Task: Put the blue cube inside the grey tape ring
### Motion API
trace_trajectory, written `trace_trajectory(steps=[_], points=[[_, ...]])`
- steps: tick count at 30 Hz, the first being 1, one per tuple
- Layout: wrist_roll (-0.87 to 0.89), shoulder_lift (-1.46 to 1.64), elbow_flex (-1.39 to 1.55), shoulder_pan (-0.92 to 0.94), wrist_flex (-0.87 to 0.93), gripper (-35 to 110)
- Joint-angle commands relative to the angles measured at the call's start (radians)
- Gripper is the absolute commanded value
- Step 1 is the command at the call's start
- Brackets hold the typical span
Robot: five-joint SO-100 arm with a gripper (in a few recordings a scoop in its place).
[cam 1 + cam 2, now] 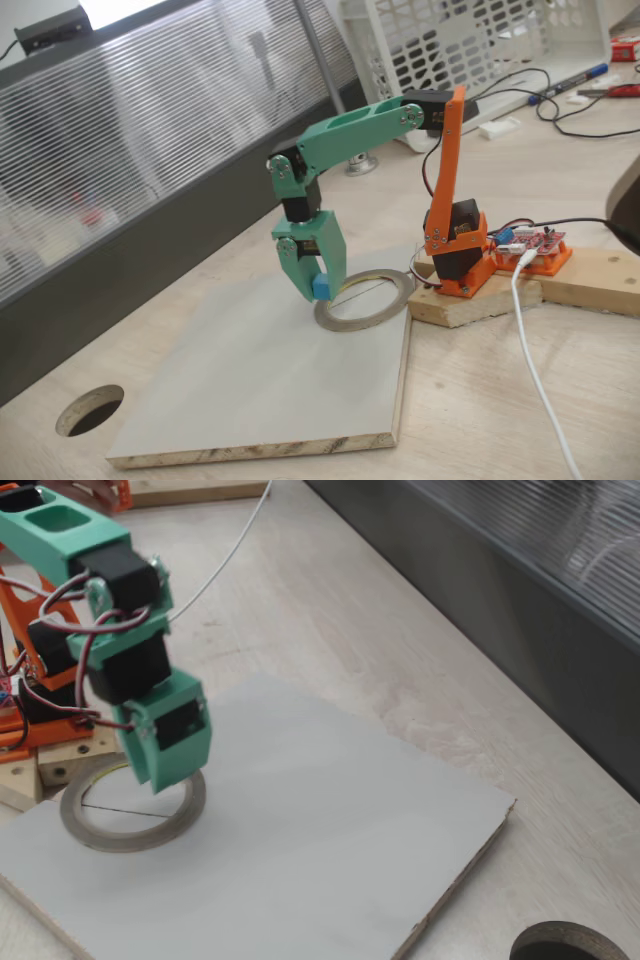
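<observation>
Centre frame in a fixed view, the green gripper points down with its fingers closed on the blue cube, held at the left rim of the grey tape ring, likely so it can be carried in over the opening. Cube sits square in the tips with no long axis; ring lies flat on the grey board.
</observation>
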Motion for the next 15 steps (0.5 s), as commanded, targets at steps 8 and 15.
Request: trace_trajectory(steps=[8,15], points=[[0.012,0.112,0.166,0.043,-0.051,-1],[0.012,0.112,0.167,0.146,-0.051,-1]])
